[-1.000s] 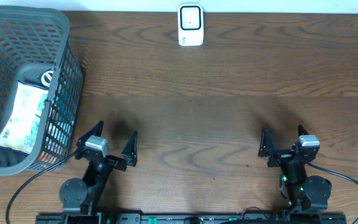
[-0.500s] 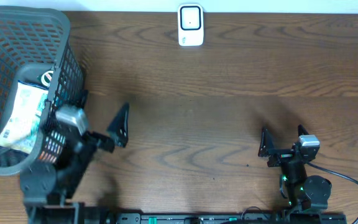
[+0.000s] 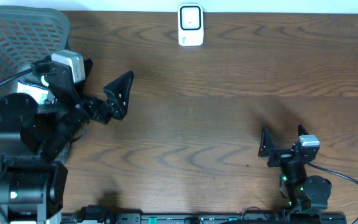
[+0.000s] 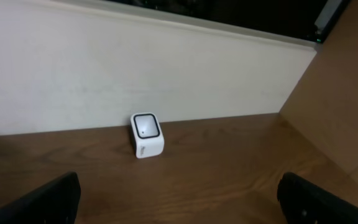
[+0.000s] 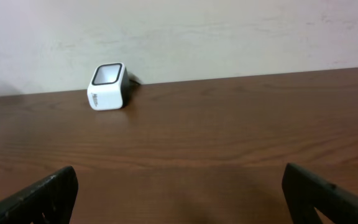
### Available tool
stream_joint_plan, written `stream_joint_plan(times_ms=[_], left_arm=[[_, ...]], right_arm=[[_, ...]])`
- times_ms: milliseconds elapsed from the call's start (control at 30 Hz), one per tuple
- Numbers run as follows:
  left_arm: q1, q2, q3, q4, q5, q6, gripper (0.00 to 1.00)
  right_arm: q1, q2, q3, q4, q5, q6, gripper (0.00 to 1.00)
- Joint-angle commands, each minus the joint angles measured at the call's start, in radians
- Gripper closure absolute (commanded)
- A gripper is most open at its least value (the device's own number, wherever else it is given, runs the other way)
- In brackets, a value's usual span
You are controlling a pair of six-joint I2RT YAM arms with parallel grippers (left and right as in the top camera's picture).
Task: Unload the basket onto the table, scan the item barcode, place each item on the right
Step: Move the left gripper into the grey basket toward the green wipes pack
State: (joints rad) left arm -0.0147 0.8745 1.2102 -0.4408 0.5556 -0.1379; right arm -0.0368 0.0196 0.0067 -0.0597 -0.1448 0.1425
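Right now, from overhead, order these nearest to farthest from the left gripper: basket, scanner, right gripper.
From the left gripper:
1. basket, right beside it, far left.
2. scanner, back edge, centre.
3. right gripper, front right.

A dark brown wooden bench (image 3: 229, 112) is carrying everything here, its grain running in long wavy bands from 9 to 3 o'clock. A small white scanner (image 3: 191, 25) is sitting directly on it at 12 o'clock, right at the far edge, its dark-framed face looking up. In the right wrist view the scanner (image 5: 108, 86) is standing against the pale wall behind the bench (image 5: 229, 137). A grey mesh basket (image 3: 5, 37) is resting on the wood at 10 o'clock, well apart from the scanner.
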Motion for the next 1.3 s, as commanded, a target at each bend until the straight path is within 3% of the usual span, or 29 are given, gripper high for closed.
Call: stream_joint_plan(times_ms=[0,233,500,867,1267], left_arm=[[0.008,0.002,0.016,0.031,0.03,-0.007,0.02],[0.103,0.038,0.069,-0.034,-0.148,-0.098,0.02],[0.308,0.177,0.288,-0.266,-0.331,-0.144,0.02],[0.634,0.427,0.301,-0.495,-0.34,-0.291,0.02],[0.721,0.711,0.292,-0.613,-0.34,-0.365,0.02]], right_arm=[[0.006,0.0,-0.001,-0.004,0.0,0.01,0.01],[0.006,0.0,-0.001,-0.004,0.0,0.01,0.01],[0.006,0.0,-0.001,-0.004,0.0,0.01,0.01],[0.006,0.0,-0.001,-0.004,0.0,0.01,0.01],[0.006,0.0,-0.001,-0.004,0.0,0.01,0.01]])
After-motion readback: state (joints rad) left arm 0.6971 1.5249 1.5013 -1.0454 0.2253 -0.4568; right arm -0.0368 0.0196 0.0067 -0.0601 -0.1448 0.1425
